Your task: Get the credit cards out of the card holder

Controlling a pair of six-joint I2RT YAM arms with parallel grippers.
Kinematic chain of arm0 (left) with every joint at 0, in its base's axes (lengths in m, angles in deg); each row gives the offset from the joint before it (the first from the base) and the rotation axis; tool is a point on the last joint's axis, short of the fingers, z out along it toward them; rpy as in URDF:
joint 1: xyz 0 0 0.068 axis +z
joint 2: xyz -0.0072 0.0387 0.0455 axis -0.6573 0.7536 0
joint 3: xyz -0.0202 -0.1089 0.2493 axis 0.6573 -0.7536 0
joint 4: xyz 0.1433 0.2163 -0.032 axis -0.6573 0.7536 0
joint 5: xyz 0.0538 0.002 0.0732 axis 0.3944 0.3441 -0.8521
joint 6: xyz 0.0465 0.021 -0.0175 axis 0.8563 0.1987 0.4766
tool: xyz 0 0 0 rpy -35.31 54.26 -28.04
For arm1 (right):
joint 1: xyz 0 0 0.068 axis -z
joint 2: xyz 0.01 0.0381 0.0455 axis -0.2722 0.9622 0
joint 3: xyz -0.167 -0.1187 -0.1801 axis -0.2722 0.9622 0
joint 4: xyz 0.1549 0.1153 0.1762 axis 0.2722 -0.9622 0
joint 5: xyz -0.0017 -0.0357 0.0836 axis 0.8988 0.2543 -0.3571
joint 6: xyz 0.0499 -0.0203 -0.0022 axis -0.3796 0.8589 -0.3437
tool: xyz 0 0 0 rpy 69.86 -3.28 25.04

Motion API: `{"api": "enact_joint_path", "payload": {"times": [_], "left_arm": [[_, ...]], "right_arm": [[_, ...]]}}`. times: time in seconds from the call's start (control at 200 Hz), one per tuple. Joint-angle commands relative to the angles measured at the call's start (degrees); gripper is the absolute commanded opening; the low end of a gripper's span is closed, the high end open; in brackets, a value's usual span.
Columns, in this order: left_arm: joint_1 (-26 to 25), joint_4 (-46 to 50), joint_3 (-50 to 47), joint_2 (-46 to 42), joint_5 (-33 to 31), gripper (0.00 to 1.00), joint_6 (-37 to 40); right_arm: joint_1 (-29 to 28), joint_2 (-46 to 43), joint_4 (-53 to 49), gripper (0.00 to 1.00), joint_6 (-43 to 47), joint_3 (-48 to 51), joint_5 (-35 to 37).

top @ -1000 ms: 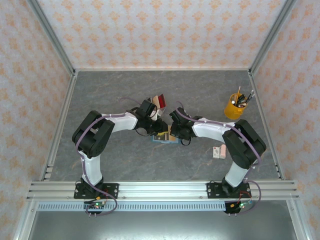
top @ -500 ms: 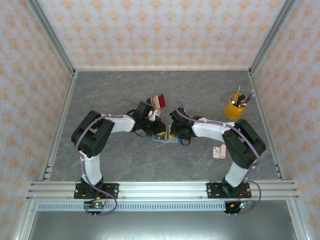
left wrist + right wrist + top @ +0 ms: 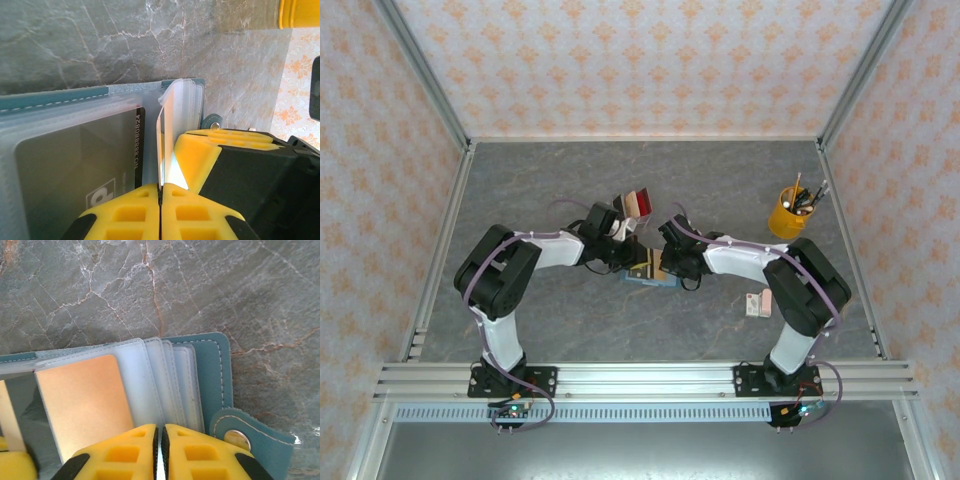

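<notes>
**Left:** the left gripper [image 3: 160, 195] is pinched tight on a thin pale sheet [image 3: 167, 130] that stands upright from the card holder [image 3: 651, 274]. Whether it is a card or a pocket leaf is hard to tell. A dark grey card [image 3: 75, 165] sits in the clear pocket beside it.

**Centre:** the blue holder lies open mid-table [image 3: 570, 180] between the two wrists. A red card [image 3: 641, 203] is near it on the far side.

**Right:** the right gripper [image 3: 160, 435], jaws nearly together, nips the holder's clear leaves beside a pocketed copper-tan card [image 3: 80, 400].

**Far right:** a yellow pen cup [image 3: 787, 213].
</notes>
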Motion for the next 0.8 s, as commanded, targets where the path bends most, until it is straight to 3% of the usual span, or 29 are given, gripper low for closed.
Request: {"api": "enact_joint_path", "payload": {"times": [0.0, 0.3, 0.44, 0.601, 0.796], "left_arm": [[1.1, 1.2, -0.8, -3.3, 1.5, 0.06, 2.8], [6.1, 11.8, -1.4, -10.9, -2.0, 0.00, 9.8], [9.0, 13.7, -2.0, -15.2, -1.1, 0.00, 10.2], [11.5, 8.9, -3.3, -20.7, 1.5, 0.00, 4.5], [12.0, 0.0, -2.4, -24.6, 2.9, 0.00, -8.1]], "right_arm": [[0.3, 3.4, -5.4, 0.14, -0.5, 1.4, 2.6], [0.3, -2.3, 0.8, 0.15, 3.7, 1.9, -2.1], [0.3, -8.0, 3.5, 0.23, 6.8, 1.5, -5.7], [1.4, -14.8, 8.4, 0.38, 6.7, 1.5, -12.1], [5.4, -16.2, 20.6, 0.58, -2.5, 1.7, -23.9]]}}
